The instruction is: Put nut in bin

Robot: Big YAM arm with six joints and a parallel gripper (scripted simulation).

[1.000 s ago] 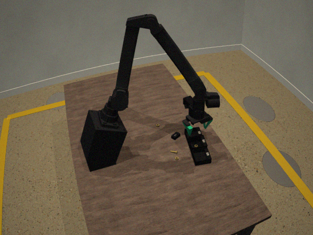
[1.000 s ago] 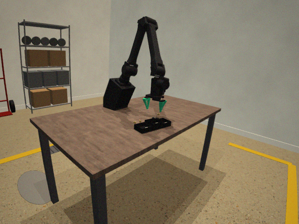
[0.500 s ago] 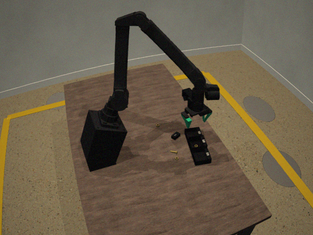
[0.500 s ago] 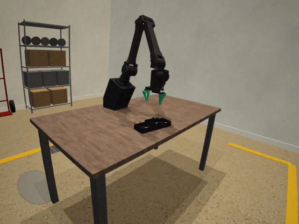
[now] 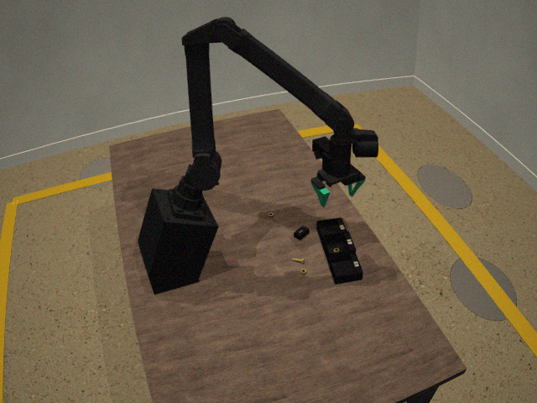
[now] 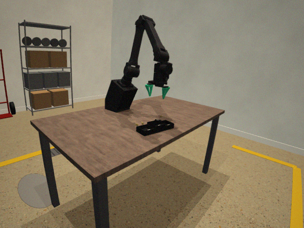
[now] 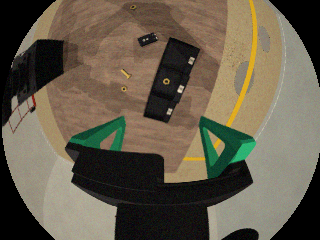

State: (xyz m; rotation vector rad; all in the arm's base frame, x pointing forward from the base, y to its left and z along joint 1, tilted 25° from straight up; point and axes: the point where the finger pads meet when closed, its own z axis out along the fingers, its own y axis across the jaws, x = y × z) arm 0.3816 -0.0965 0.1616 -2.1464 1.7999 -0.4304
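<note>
A row of three black bins [image 5: 339, 250] stands on the table; it also shows in the wrist view [image 7: 171, 79] and in the exterior view [image 6: 155, 127]. A brass nut [image 5: 335, 249] lies inside the middle bin, also seen in the wrist view [image 7: 166, 82]. A second nut [image 5: 303, 271] and a third nut [image 5: 270, 214] lie on the table left of the bins. My gripper [image 5: 338, 191] with green fingers hangs open and empty high above the far end of the bins. I cannot read the bin labels.
A brass screw [image 5: 297, 260] and a small black block [image 5: 300, 232] lie on the table left of the bins. The arm's black base [image 5: 175, 238] stands at the left. The table's right edge is close to the bins.
</note>
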